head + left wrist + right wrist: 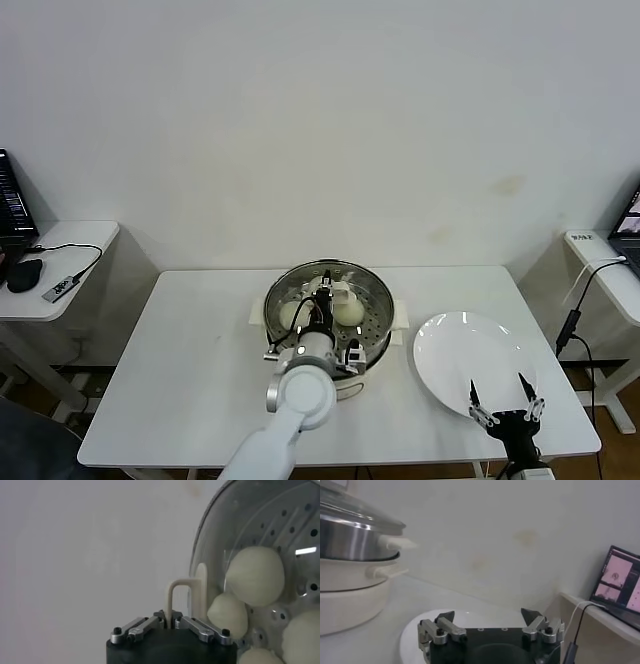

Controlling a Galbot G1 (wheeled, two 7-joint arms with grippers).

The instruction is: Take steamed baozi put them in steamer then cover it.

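The steamer [377, 302] stands mid-table on its cream-white pot [345, 597], and the clear glass cover [300, 284] lies over it. My left gripper [327, 291] reaches in from the front and is shut on the cover's cream handle [179, 588]. Through the glass [215, 535] several steamed baozi [255, 575] lie on the perforated basket [301, 524]; two show in the head view [290, 315]. My right gripper [499, 396] hangs open over the near edge of the white plate [455, 345], holding nothing.
The plate sits right of the steamer and bears nothing. A side table with a mouse [25, 272] and cable stands at the left. Another side table [605, 262] with a laptop [620, 582] stands at the right. A white wall is behind.
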